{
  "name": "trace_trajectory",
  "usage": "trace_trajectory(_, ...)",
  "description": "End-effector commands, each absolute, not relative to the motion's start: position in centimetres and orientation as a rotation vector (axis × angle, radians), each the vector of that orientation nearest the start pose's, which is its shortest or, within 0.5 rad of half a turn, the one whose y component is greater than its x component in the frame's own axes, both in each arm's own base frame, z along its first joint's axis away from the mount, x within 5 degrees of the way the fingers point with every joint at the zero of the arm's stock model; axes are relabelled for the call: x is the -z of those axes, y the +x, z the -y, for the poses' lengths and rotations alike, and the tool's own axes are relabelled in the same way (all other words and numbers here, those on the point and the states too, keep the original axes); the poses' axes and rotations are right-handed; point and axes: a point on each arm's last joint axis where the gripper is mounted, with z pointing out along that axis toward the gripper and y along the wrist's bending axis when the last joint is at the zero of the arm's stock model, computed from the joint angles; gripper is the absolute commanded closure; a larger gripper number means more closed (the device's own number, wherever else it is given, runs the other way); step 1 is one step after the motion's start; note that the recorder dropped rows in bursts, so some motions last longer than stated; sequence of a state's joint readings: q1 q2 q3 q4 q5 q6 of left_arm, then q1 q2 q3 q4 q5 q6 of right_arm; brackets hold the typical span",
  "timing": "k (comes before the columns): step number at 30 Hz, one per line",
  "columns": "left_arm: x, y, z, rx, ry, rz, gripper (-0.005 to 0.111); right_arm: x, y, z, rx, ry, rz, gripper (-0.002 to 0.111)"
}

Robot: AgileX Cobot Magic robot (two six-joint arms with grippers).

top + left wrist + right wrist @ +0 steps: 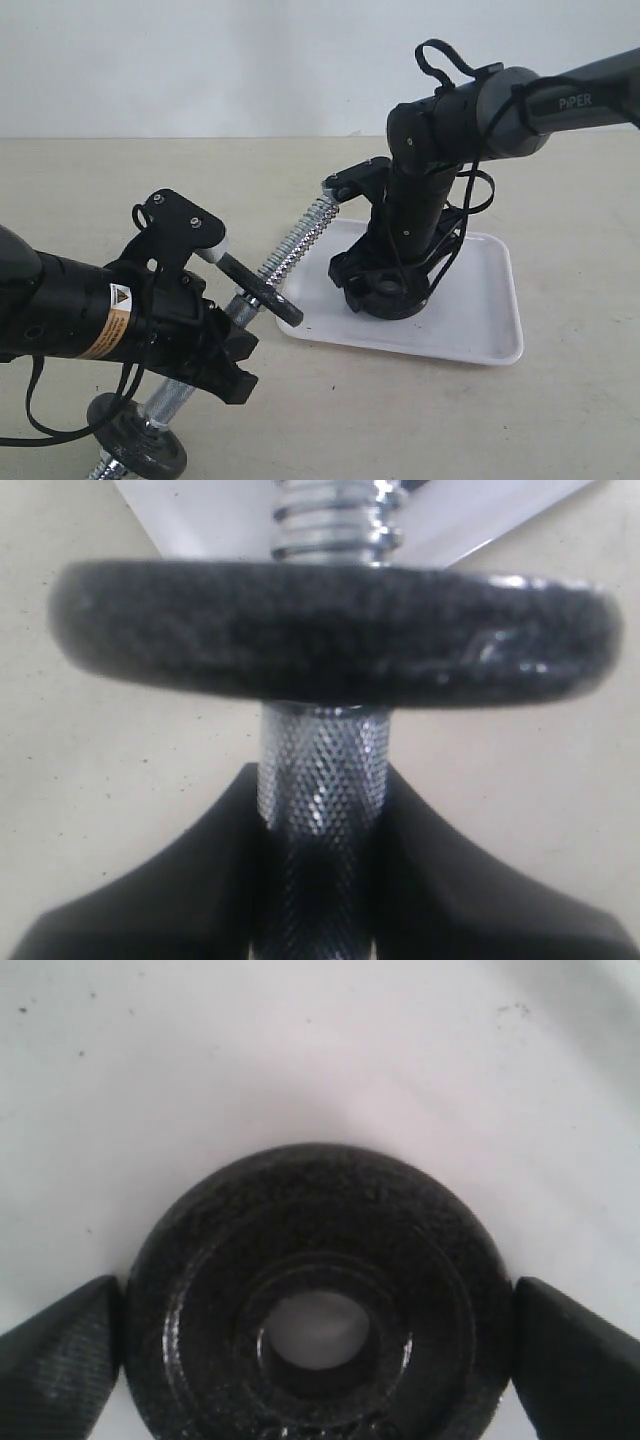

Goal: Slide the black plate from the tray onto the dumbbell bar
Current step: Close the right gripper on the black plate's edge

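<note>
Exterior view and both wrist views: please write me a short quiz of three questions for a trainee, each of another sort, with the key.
1. True or false: the jaws of the left gripper clamp the dumbbell bar on its knurled middle.
2. The black plate between the jaws of the right gripper lies: A on the tray; B on the bar; C on top of another disc.
3. Count what the bar already carries.
Key: 1 true; 2 A; 3 two discs, the upper disc and the lower disc.
</note>
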State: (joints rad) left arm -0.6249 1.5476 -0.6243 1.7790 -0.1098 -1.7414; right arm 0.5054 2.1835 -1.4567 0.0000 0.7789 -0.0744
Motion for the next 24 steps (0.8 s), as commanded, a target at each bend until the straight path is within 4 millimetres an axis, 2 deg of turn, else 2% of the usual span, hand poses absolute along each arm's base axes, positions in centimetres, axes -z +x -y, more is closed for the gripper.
trace_trajectory(1, -18.76, 22.12, 17.13, 0.438, 0.764, -2.260, 0.102, -5.18, 35.35, -19.52, 0.042, -0.948, -3.044, 0.032)
trace_trajectory(3, -18.76, 22.12, 17.13, 0.438, 0.764, -2.260, 0.102, -5.11, 35.18, -19.46, 0.045, -0.950, -3.065, 0.038)
trace_trajectory(9, -18.76, 22.12, 17.13, 0.438, 0.764, -2.260, 0.102, -5.18, 34.61, -19.19, 0.062, -0.962, -3.133, 0.029)
trace_trajectory(14, -18.76, 22.12, 17.13, 0.438, 0.764, -2.260, 0.102, -5.18, 34.59, -19.20, 0.061, -0.961, -3.135, 0.031)
trace_trajectory(17, -18.76, 22.12, 17.13, 0.438, 0.764, -2.260, 0.102, -5.19, 34.54, -19.16, 0.062, -0.972, -3.139, 0.045)
trace_trajectory(21, -18.76, 22.12, 17.13, 0.438, 0.764, -2.260, 0.102, -5.20, 34.48, -19.13, 0.064, -0.990, -3.140, 0.072)
trace_trajectory(24, -18.76, 22.12, 17.13, 0.438, 0.764, -2.260, 0.102, -5.20, 34.48, -19.13, 0.062, -1.007, -3.135, 0.088)
